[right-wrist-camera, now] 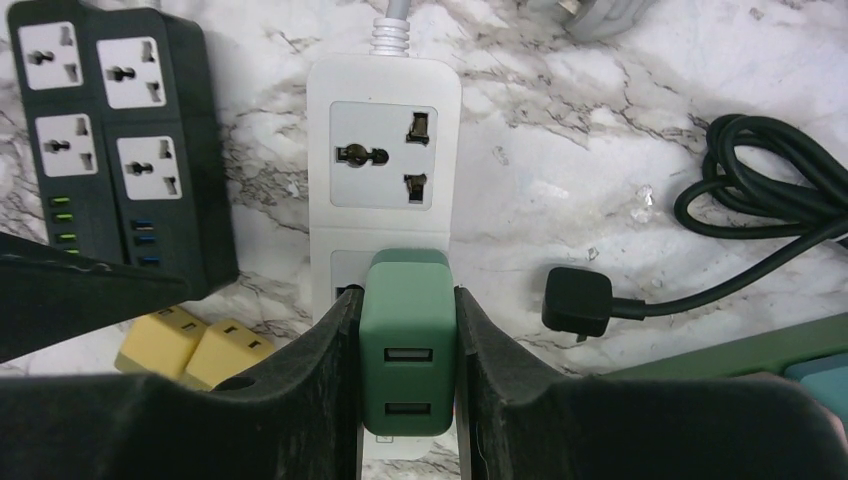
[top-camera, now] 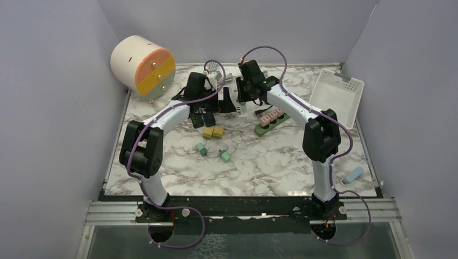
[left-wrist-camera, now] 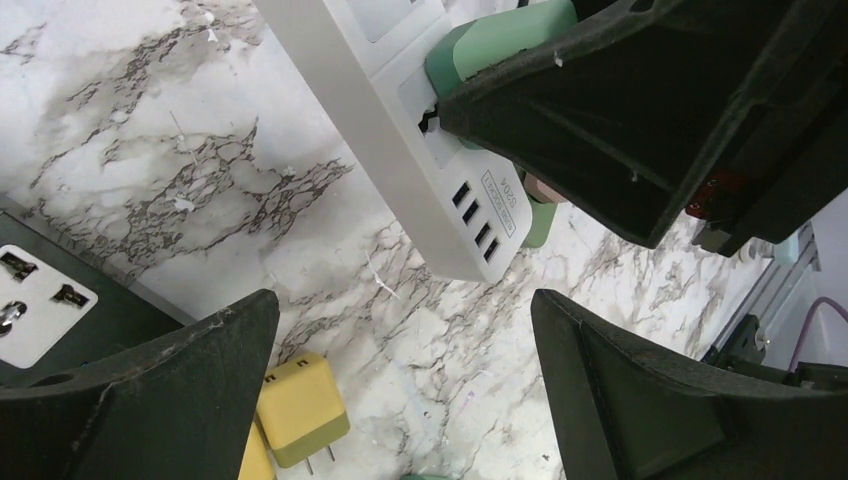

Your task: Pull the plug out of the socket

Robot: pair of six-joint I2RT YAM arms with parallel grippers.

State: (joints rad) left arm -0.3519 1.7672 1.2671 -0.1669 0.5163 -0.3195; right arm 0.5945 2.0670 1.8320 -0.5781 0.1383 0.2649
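Note:
A dark green USB plug (right-wrist-camera: pixel 407 340) sits in the second socket of the white power strip (right-wrist-camera: pixel 385 150), flush against its face. My right gripper (right-wrist-camera: pixel 407 300) is shut on the plug's two sides, above the strip at the back middle of the table (top-camera: pixel 246 100). In the left wrist view the plug (left-wrist-camera: pixel 490 45) shows under a right finger (left-wrist-camera: pixel 650 120), and the strip's USB end (left-wrist-camera: pixel 470 210) lies ahead. My left gripper (left-wrist-camera: pixel 405 320) is open and empty, hovering over bare marble just left of the strip's end (top-camera: pixel 202 116).
A black power strip (right-wrist-camera: pixel 110 130) lies left of the white one. Two yellow plugs (top-camera: pixel 213 132) and two green plugs (top-camera: pixel 201 149) lie in the middle. A green-pink strip (top-camera: pixel 270 120), a black cord (right-wrist-camera: pixel 760 190), a white tray (top-camera: pixel 337 97) and a round drawer unit (top-camera: pixel 143 65) stand around.

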